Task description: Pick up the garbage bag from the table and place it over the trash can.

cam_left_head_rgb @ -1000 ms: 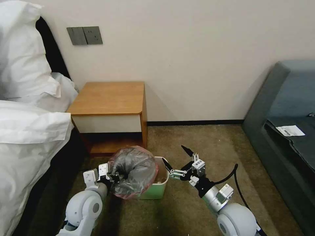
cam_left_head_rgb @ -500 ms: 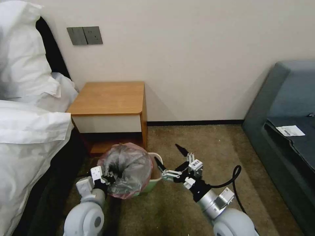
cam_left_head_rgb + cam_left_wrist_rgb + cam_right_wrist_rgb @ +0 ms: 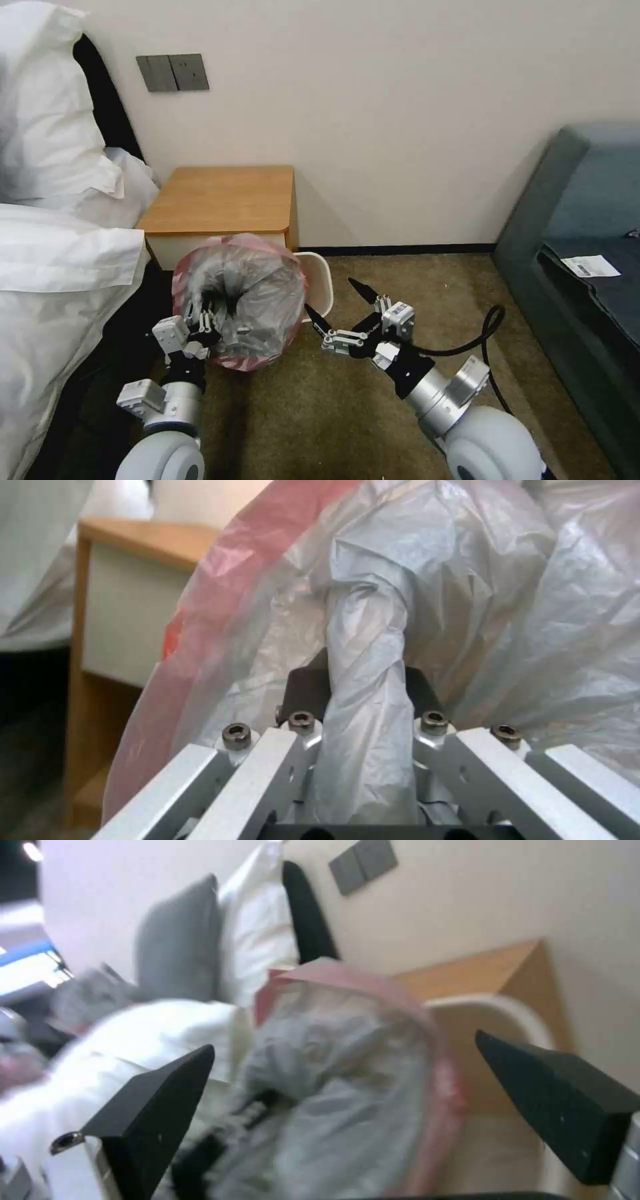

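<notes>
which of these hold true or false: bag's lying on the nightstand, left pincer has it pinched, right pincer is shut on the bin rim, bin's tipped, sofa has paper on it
1. The garbage bag lies on the table: false, it is held up in front of the table.
2. The left pincer is shut on a fold of the bag: true.
3. The right pincer grips the trash can rim: false, it is open beside the bin.
4. The bin is tipped: true.
5. A paper slip lies on the sofa: true.

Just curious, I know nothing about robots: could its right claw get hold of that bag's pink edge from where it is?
Probably yes. The right claw hangs open beside the garbage bag, with nothing between them; the left claw grips the bag's other side.
</notes>
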Controlling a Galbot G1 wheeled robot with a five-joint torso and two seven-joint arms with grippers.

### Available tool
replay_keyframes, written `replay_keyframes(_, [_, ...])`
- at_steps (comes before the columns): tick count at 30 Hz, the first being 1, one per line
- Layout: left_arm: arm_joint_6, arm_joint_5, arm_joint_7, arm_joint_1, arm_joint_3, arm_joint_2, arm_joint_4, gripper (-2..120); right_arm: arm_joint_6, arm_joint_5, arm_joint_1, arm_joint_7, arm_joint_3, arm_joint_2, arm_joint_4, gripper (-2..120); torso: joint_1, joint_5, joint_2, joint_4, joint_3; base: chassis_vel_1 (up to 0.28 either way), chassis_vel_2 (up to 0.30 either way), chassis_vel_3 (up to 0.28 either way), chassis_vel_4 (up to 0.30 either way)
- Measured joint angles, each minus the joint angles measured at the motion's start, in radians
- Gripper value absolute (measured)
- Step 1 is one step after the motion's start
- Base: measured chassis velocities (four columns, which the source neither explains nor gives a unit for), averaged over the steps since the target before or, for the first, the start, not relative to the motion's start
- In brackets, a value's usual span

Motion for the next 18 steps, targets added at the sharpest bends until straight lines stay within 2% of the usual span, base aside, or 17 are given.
replay_keyframes(18, [-0.057, 0.04, 0.066, 0.025, 0.009, -0.024, 0.019, 11, -0.063, 0.069, 0.215, 0.064, -0.082, -0.043, -0.149, 100, 0.0, -0.0001, 0.0, 0.0002, 0.0, 0.0, 0.0, 0.0, 0.0])
